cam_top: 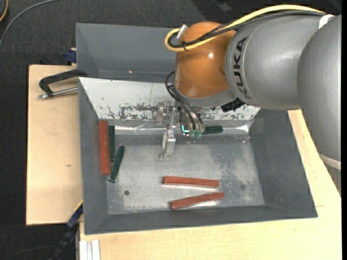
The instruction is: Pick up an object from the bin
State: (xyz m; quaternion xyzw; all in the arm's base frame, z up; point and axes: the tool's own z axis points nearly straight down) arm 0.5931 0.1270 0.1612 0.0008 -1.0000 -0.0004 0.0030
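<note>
Grey arm [282,53] sits closest to the lens, reaching in from the right, with an orange cover [200,58] and a yellow cable [244,16] at the wrist; below the cover the gripper [167,147] hangs over the grey floor of the bin [282,161], near the back wall and about mid-width; whether the claw is apart or together cannot be told from this angle. Nearest to it: a small green piece [213,129] to its right against the back wall; a flat red-brown stick [190,182] toward the front, apart from the gripper; a tilted red-brown stick [196,200] just in front of that one, near the front wall. Left side: a long red-brown stick [103,148] along the left wall; a dark green stick [111,140] close beside it, contact unclear; an angled dark green stick [116,164] just right of both; a dark speck [126,193] on the floor, front left.
</note>
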